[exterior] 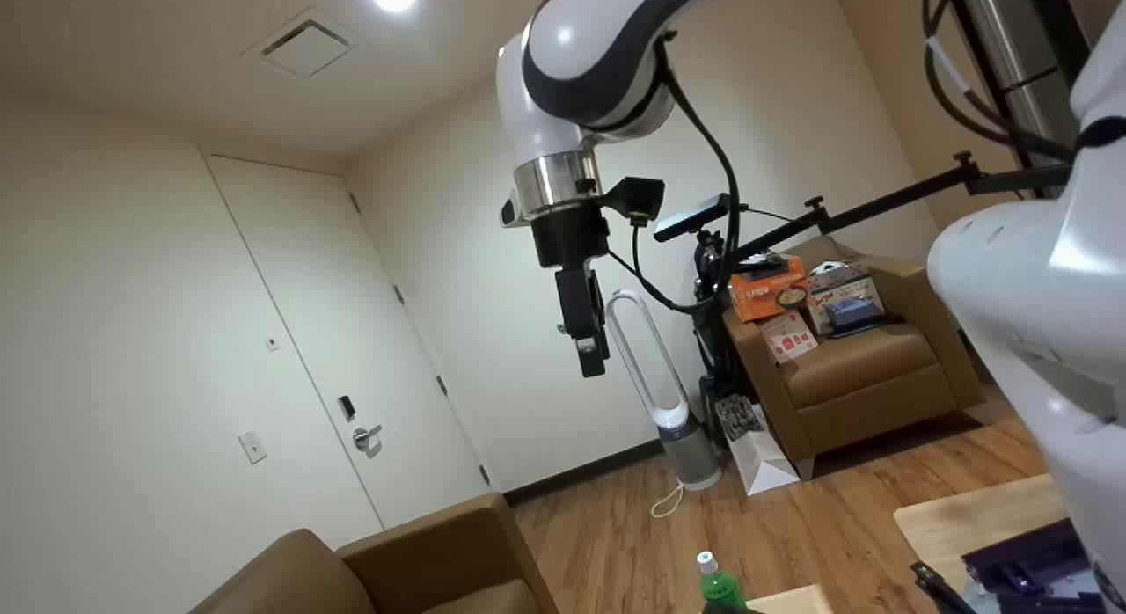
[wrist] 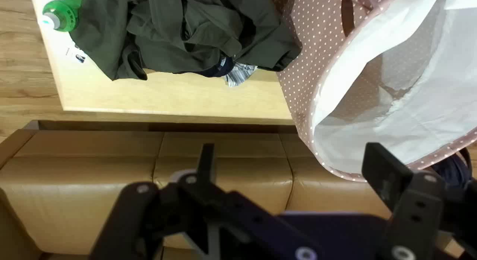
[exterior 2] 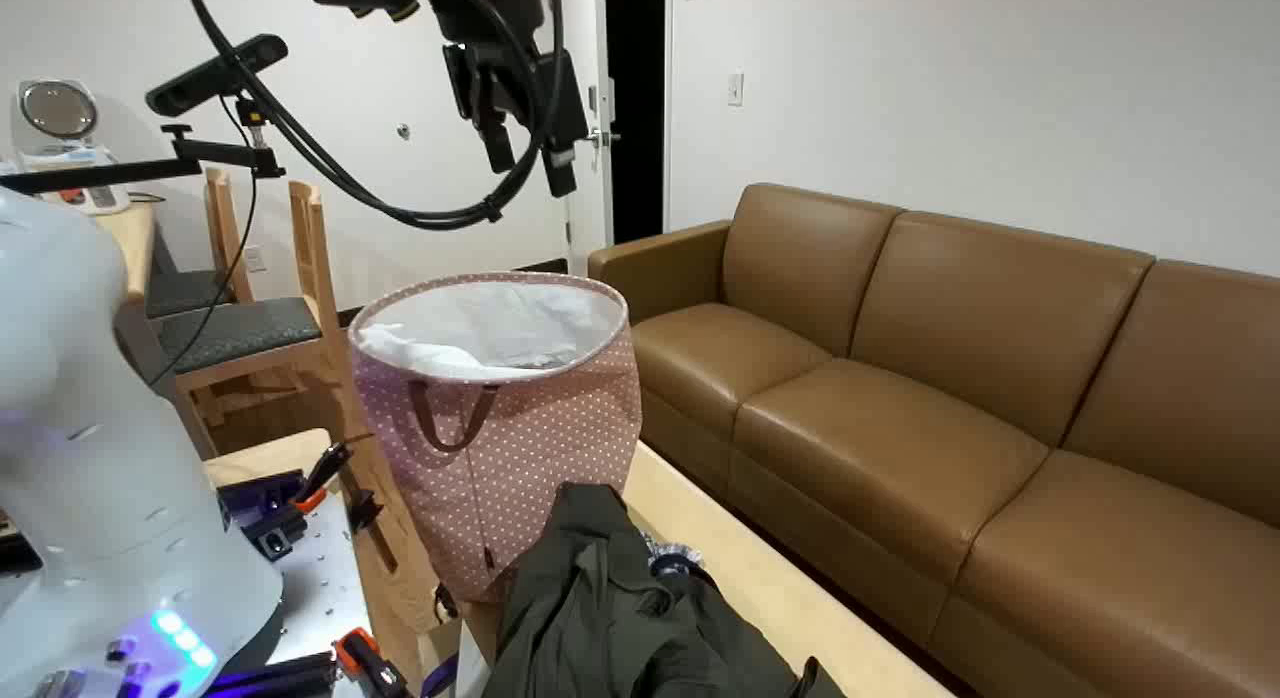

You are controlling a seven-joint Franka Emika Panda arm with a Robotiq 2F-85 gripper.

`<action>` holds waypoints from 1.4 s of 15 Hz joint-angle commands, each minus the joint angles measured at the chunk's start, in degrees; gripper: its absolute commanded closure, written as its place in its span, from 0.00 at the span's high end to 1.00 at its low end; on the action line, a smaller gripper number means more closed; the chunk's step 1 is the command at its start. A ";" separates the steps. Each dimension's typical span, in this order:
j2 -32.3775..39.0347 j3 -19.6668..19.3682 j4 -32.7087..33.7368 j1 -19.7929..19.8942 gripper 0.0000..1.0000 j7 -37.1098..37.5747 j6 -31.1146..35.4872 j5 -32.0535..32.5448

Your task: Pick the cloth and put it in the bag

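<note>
A dark green cloth [exterior 2: 610,618] lies crumpled on the light wooden table; it also shows in the wrist view [wrist: 175,32]. The bag [exterior 2: 550,428] is a tall, pink, white-dotted basket with a white lining and brown handles. It stands open just beyond the cloth, and its dotted wall shows at the right of the wrist view [wrist: 303,62]. In the wrist view the cloth's right end meets or overlaps the bag's wall. My gripper [wrist: 291,150] is open and empty. It hangs high, above the bag's rim level, in an exterior view [exterior 2: 532,173]; it also shows in an exterior view [exterior: 592,359].
A brown sofa [exterior 2: 880,398] runs along the table [wrist: 171,98]. A green bottle [wrist: 65,16] with a white cap stands at the table corner, touching or close to the cloth. A striped grey item [wrist: 240,74] pokes out beside the cloth. A camera arm [exterior 2: 220,156] extends near the robot.
</note>
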State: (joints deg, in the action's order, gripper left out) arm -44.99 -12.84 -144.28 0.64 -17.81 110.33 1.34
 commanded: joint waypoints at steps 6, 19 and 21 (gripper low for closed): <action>2.06 0.61 1.33 0.06 1.00 -0.42 -0.38 -0.29; 43.09 -6.82 11.10 -7.94 1.00 -24.04 8.85 -15.39; 45.10 -3.81 13.85 -4.64 1.00 -23.07 7.10 -16.61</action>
State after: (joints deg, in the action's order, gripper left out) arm -4.66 -21.05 -135.96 -8.95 -38.92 121.00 -12.23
